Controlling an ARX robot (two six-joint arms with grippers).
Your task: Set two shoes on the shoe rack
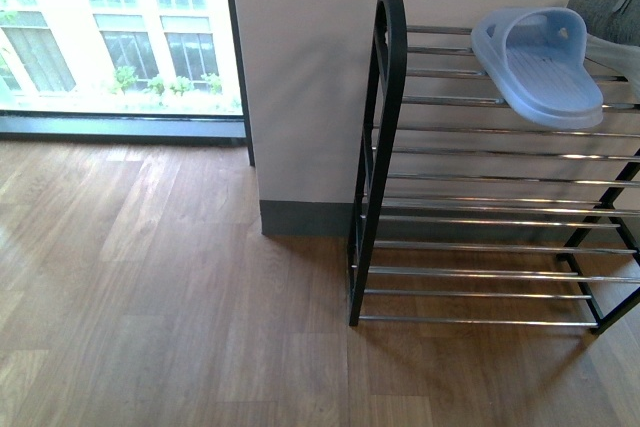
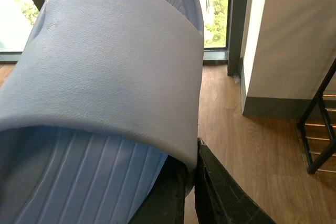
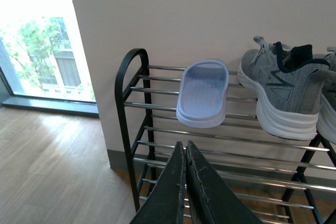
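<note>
— On the top tier of the black-framed, chrome-bar shoe rack [image 1: 400, 99]?
— One pale blue rubber slide sandal [image 1: 540, 62], beside a grey knit sneaker [image 3: 286, 90].
— Grippers?
— Left gripper [image 2: 191, 182] clamps a second pale blue slide [image 2: 100, 77]; right gripper [image 3: 185, 153] is closed, empty.

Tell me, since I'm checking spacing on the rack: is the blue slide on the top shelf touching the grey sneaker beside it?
Apart. The right wrist view shows a bare stretch of bars between the blue slide and the grey sneaker.
</note>
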